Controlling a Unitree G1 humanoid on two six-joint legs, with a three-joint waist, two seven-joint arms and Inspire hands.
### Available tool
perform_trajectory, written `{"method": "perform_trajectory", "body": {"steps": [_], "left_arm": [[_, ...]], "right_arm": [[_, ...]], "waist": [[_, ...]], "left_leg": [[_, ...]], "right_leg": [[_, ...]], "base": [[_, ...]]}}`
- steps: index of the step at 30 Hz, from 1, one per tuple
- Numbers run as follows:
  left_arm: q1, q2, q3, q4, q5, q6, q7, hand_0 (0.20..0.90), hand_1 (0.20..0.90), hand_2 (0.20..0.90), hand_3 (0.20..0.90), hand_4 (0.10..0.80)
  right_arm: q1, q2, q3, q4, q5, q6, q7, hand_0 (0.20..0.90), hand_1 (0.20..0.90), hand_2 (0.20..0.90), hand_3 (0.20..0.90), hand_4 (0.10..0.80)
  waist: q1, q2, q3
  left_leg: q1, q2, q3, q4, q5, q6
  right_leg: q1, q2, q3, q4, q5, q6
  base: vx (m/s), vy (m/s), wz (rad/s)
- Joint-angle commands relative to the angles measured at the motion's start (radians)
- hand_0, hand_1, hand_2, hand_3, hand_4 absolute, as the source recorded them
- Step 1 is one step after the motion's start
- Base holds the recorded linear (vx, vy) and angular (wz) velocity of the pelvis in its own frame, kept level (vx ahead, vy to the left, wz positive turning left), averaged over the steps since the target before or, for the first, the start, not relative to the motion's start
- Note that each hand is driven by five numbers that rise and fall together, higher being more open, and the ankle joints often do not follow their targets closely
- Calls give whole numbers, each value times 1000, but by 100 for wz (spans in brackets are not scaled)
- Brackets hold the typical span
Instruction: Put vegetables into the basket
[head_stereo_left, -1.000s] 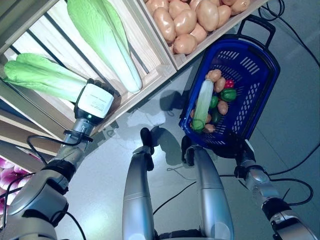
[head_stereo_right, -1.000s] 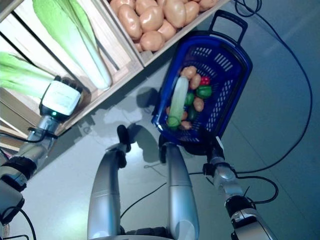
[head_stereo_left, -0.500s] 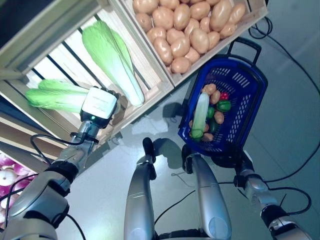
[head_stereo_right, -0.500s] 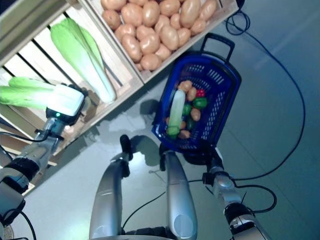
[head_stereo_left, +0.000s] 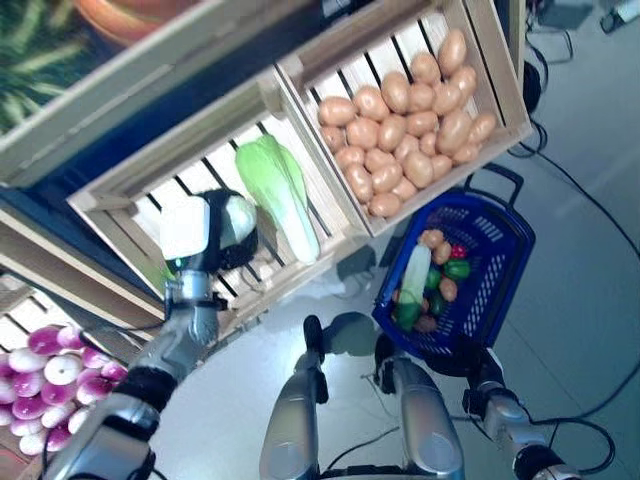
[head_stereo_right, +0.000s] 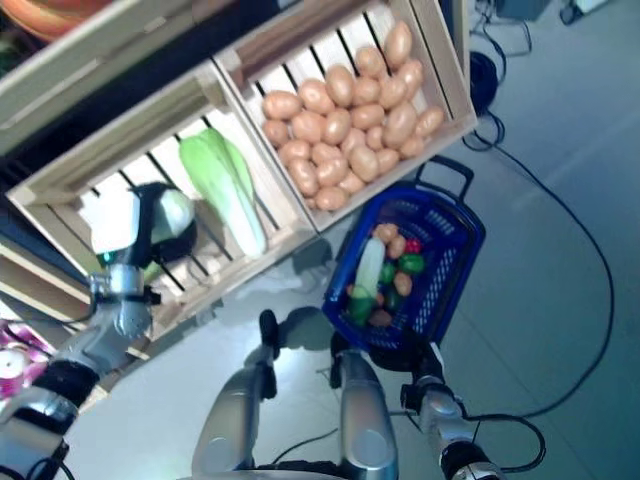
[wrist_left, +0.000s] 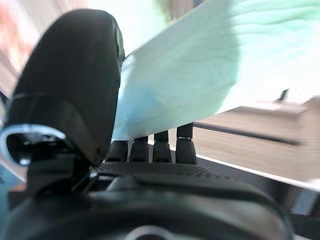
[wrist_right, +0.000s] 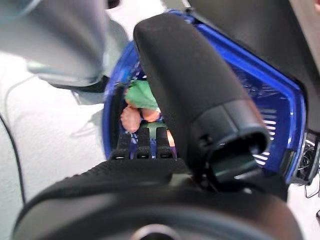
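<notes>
1. Down on the floor, rt of the crates: blue basket already holds several veg — a long pale-green cabbage, a few potatoes, green peppers and a red one. So task is partly done, as far as the views show.
2. Left to do, by my read: the cabbage now in the left hand isn't in the basket yet; it's up at the slatted wooden crate, well apart from the basket. One more cabbage lies in that crate, and the next crate is full of potatoes.
3. Left hand fingers: curled round the held cabbage. Left wrist view shows the thumb over one side of the pale stalk and the fingers tucked under the other, so the veg sits clamped between them, leafy end sticking out past the hand.
4. Right hand: at the basket's near rim, fingers and thumb open; it's not gripping the basket, w/ the veg visible just beyond the fingers.
5. Purple-white turnips sit in a lower bin, far left, untouched.
</notes>
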Motion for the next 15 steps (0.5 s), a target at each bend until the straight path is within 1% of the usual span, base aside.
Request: {"method": "perform_trajectory", "body": {"steps": [1, 2, 3, 4, 5, 6, 8, 9, 10, 11, 13, 15], "left_arm": [[78, -17, 116, -122, -172, -175, -80, 300, 300, 300, 300, 400], [86, -22, 120, -131, -193, -191, -92, 300, 300, 300, 300, 400], [105, -41, 129, -148, -232, -219, -132, 300, 300, 300, 300, 400], [128, -59, 137, -187, -312, -253, -187, 300, 300, 300, 300, 400], [133, -62, 136, -203, -351, -264, -210, 300, 300, 300, 300, 400], [145, -79, 136, -241, -423, -290, -272, 300, 300, 300, 300, 400], [158, -94, 136, -282, -494, -319, -344, 300, 300, 300, 300, 400], [160, -100, 138, -306, -551, -322, -377, 300, 300, 300, 300, 400], [161, -101, 139, -313, -562, -324, -384, 300, 300, 300, 300, 400], [156, -111, 139, -330, -617, -334, -429, 300, 300, 300, 300, 400], [151, -125, 139, -354, -716, -326, -505, 300, 300, 300, 300, 400], [147, -137, 139, -380, -776, -305, -572, 300, 300, 300, 300, 400]], "right_arm": [[111, 27, -73, 32, -44, -27, -65, 900, 900, 900, 900, 800], [113, 30, -78, 34, -46, -30, -65, 900, 900, 900, 900, 800], [120, 36, -88, 30, -49, -31, -68, 900, 900, 900, 900, 800], [128, 41, -99, 11, -50, -33, -75, 900, 900, 900, 900, 800], [129, 43, -100, 2, -50, -33, -77, 900, 900, 900, 900, 800], [130, 45, -102, -27, -62, -41, -87, 900, 900, 900, 900, 800], [129, 42, -105, -87, -61, -48, -95, 900, 900, 900, 900, 800], [129, 38, -103, -125, -61, -54, -99, 900, 900, 900, 900, 800], [130, 36, -102, -135, -61, -60, -99, 900, 900, 900, 900, 800], [129, 29, -101, -193, -61, -80, -94, 900, 900, 900, 900, 800], [128, 17, -98, -302, -63, -74, -102, 900, 900, 900, 900, 800], [129, 6, -89, -406, -89, -79, -105, 900, 900, 900, 900, 800]], "waist": [[24, -52, -174], [26, -52, -181], [29, -54, -194], [35, -59, -216], [36, -61, -222], [39, -66, -238], [40, -73, -256], [39, -77, -264], [39, -77, -265], [37, -82, -275], [31, -87, -287], [26, -90, -297]], "left_leg": [[97, -31, 15, -33, -113, -35], [103, -30, 15, -42, -110, -35], [127, -30, 15, -66, -106, -35], [155, -31, 11, -88, -103, -33], [163, -31, 10, -93, -105, -32], [186, -31, 9, -97, -112, -27], [212, -28, 15, -92, -124, -21], [223, -27, 16, -93, -129, -18], [226, -27, 17, -93, -130, -17], [243, -26, 19, -97, -137, -13], [266, -25, 22, -99, -145, -9], [291, -26, 26, -107, -152, -5]], "right_leg": [[172, -24, 16, -363, 210, 72], [178, -23, 15, -371, 216, 73], [200, -22, 13, -393, 225, 77], [226, -22, 9, -418, 238, 84], [235, -21, 8, -425, 242, 85], [252, -19, 7, -432, 245, 86], [270, -20, 5, -429, 245, 87], [278, -19, 5, -430, 245, 87], [281, -19, 6, -430, 245, 87], [296, -18, 6, -433, 244, 88], [313, -17, 8, -437, 244, 89], [329, -18, 11, -445, 246, 91]], "base": [[130, -38, 9], [117, -26, 23], [105, -21, 28], [107, -23, 24], [109, -26, 10], [88, -20, 7], [81, -22, 9], [40, -16, 5], [32, -21, 2], [33, -26, -1], [35, -30, -3], [23, -17, -5]]}}
